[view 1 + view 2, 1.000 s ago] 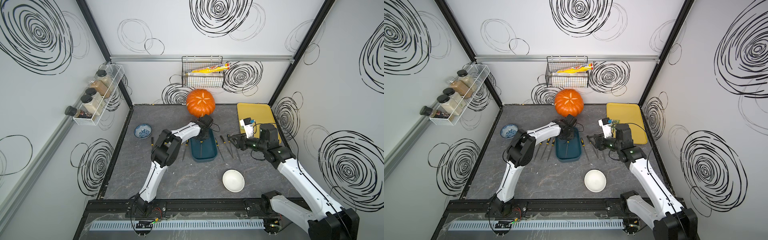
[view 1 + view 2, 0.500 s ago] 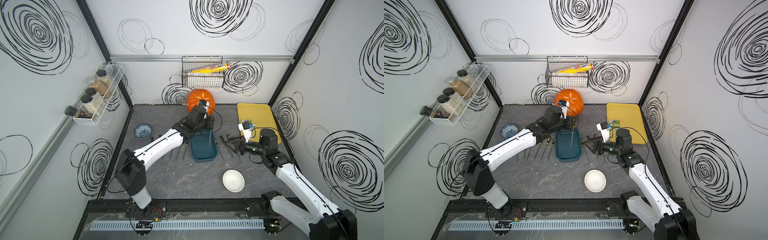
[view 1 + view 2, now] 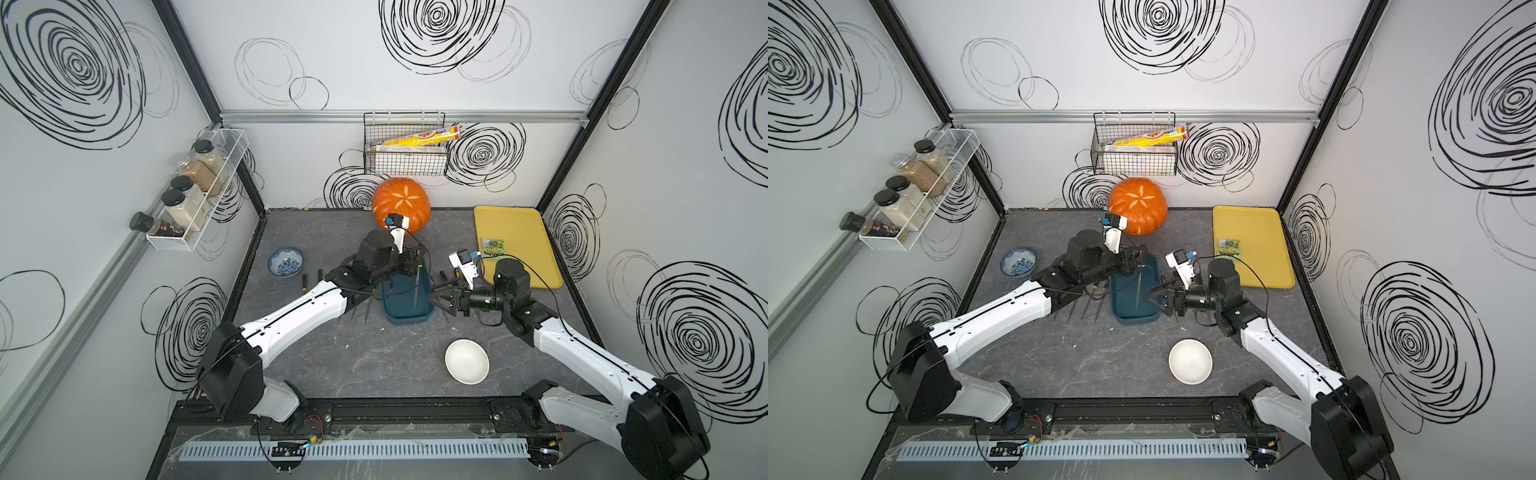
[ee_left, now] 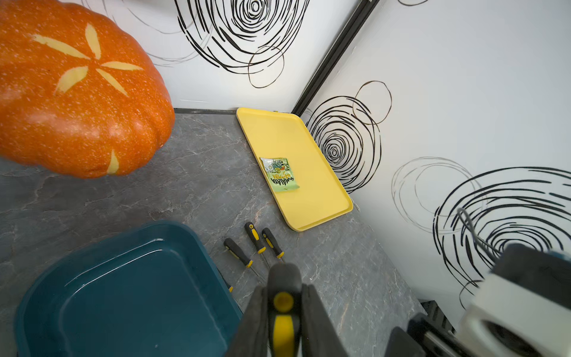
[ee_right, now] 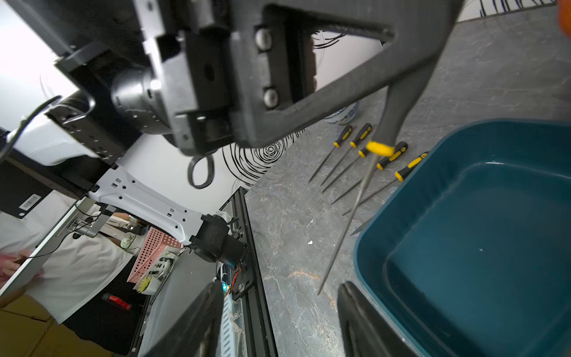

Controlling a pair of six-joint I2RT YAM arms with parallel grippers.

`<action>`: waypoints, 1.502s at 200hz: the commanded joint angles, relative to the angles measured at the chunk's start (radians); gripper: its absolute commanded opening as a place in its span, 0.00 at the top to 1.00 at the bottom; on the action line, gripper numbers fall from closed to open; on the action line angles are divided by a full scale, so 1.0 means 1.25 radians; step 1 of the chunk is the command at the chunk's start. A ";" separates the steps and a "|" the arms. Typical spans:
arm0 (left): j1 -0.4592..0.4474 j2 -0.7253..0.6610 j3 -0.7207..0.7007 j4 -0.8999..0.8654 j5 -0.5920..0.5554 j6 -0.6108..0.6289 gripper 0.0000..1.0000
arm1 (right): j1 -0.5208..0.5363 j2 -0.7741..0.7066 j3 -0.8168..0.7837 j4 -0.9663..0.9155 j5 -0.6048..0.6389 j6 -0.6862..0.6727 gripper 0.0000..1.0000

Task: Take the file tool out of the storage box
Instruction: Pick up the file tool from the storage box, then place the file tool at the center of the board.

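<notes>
The left gripper [image 3: 1138, 261] pinches the file tool [image 3: 1138, 289] — handle up, tip down — over the storage box [image 3: 1136, 319]. The right gripper [image 3: 1152, 301] stands spread, empty, just right of it.

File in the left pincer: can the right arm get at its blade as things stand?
Probably yes. The file hangs blade-down from the left pincer near the storage box. The right pincer stands open beside the box, facing the blade, with nothing visible between them.
</notes>
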 commanded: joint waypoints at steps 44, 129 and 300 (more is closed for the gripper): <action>-0.010 -0.053 -0.032 0.080 0.032 -0.016 1.00 | 0.041 0.145 0.103 -0.037 0.030 -0.070 0.42; -0.012 -0.038 -0.030 0.074 0.018 -0.012 1.00 | 0.047 0.194 0.104 -0.021 -0.001 -0.064 0.98; 0.066 -0.218 -0.261 0.061 0.172 -0.048 0.01 | -0.137 0.428 0.438 -1.042 0.786 -0.193 1.00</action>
